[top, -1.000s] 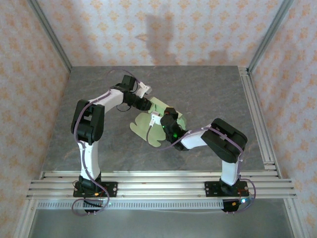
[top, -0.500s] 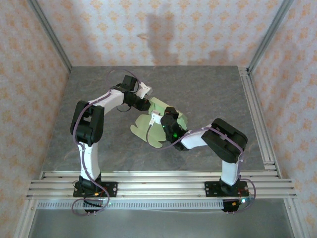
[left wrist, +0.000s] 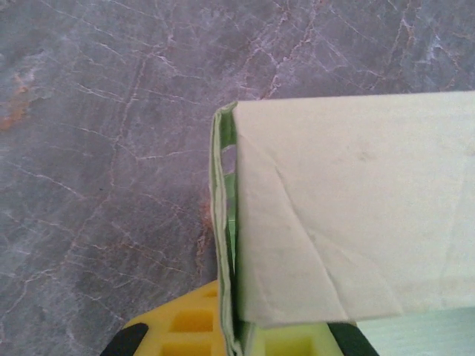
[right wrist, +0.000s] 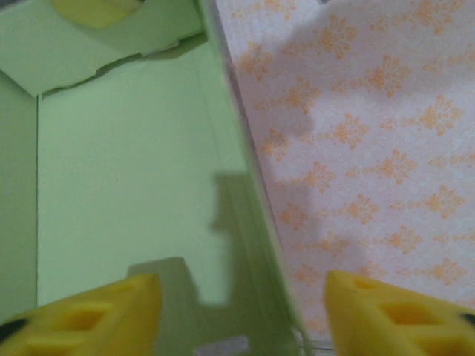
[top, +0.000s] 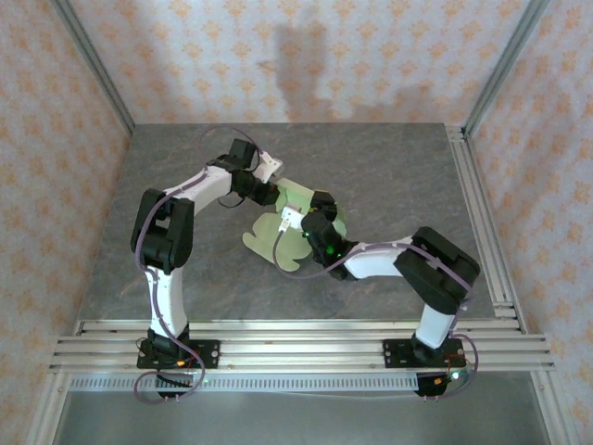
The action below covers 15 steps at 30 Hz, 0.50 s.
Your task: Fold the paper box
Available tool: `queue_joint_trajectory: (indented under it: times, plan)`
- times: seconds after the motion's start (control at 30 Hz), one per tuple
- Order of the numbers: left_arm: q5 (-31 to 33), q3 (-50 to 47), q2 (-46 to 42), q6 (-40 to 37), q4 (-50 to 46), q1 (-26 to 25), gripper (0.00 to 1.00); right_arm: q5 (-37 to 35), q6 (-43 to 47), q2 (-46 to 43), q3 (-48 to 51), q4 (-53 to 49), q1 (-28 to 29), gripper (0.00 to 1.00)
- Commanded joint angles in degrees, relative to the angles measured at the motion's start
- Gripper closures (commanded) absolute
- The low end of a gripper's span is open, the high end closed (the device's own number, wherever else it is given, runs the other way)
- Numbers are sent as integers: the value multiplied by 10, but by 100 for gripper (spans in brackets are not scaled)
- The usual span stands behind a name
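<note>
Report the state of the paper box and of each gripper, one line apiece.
paper box: partly folded, one panel raised, rounded flaps lying flat on the table.
left gripper: jaws shut on a folded edge of the paper box.
right gripper: jaws open, one on each side of an upright panel.
</note>
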State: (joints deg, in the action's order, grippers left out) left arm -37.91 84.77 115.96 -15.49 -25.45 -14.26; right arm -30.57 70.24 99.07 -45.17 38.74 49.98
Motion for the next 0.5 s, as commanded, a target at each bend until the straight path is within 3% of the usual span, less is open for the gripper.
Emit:
queue_joint_trajectory:
  times: [0.0,0.07,0.17,0.33,0.47]
  plan:
    - [28,14,-28,-3,-1,1,97,35,-108,-58,-24,-128,11,25]
    - [40,7,-34,3,10,1,98,83,-183,-107,-48,-236,12,13]
    - [49,-13,-47,16,44,-1,98,172,-287,-171,-69,-336,12,5]
    - [76,-35,-58,18,77,-22,97,289,-415,-243,-84,-393,-8,4]
    - [86,-64,-79,-7,100,-45,98,360,-545,-270,-84,-359,-62,4]
